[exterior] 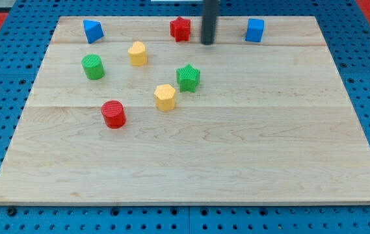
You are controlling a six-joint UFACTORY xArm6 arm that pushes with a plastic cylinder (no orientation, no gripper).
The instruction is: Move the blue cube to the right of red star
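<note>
The blue cube (255,30) sits near the board's top edge, right of centre. The red star (180,28) sits at the same height, well to the cube's left. My tip (207,42) is down on the board between them, just right of the red star and clear of the blue cube, touching neither.
A blue wedge-like block (92,30) is at top left. A yellow block (138,53), a green cylinder (93,67), a green star (188,77), a yellow hexagonal block (165,97) and a red cylinder (113,114) lie left of centre on the wooden board (237,149).
</note>
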